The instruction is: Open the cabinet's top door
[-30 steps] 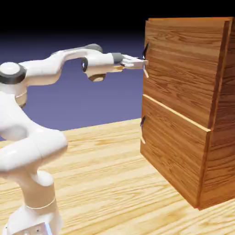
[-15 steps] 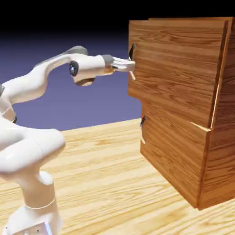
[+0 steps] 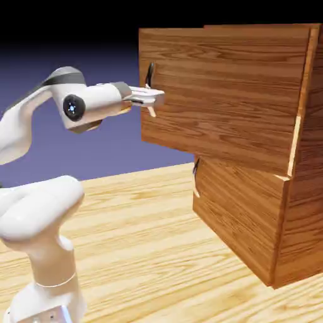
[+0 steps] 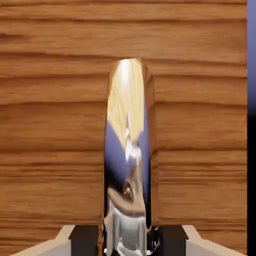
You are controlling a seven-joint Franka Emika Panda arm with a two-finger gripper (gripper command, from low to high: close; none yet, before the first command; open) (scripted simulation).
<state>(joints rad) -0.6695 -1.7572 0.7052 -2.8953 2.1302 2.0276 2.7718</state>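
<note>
Gripping the handle [image 4: 127, 150] of the top door [image 3: 214, 94], the hand [image 3: 153, 99] is clenched on that upright bar, its long axis running twelve to six in the hand view, with the two grey fingertips [image 4: 85, 239] flanking its foot at the bottom edge. In the exterior view the handle [image 3: 150, 73] shows as a small dark strip at the door's free edge, and the hand meets it from nine o'clock, the forearm lying roughly level.

The door is already partly swung out. Its free edge stands well clear of the cabinet [image 3: 303, 189], out at nine o'clock from the box, while its hinge side sits at three o'clock, by the pale seam at the cabinet's front corner. The lower panel [image 3: 236, 208], with its own dark handle [image 3: 196, 167], is flush and shut.

The relation that matters, as I judge it: the hinge lies at three o'clock from the hand, so any further pull ought to follow an arc about that edge rather than a straight line away from the cabinet. The wrist would need to turn with the panel, or the clenched fingers may slip off the smooth, mirror-bright bar. The task looks well under way but not complete.
</note>
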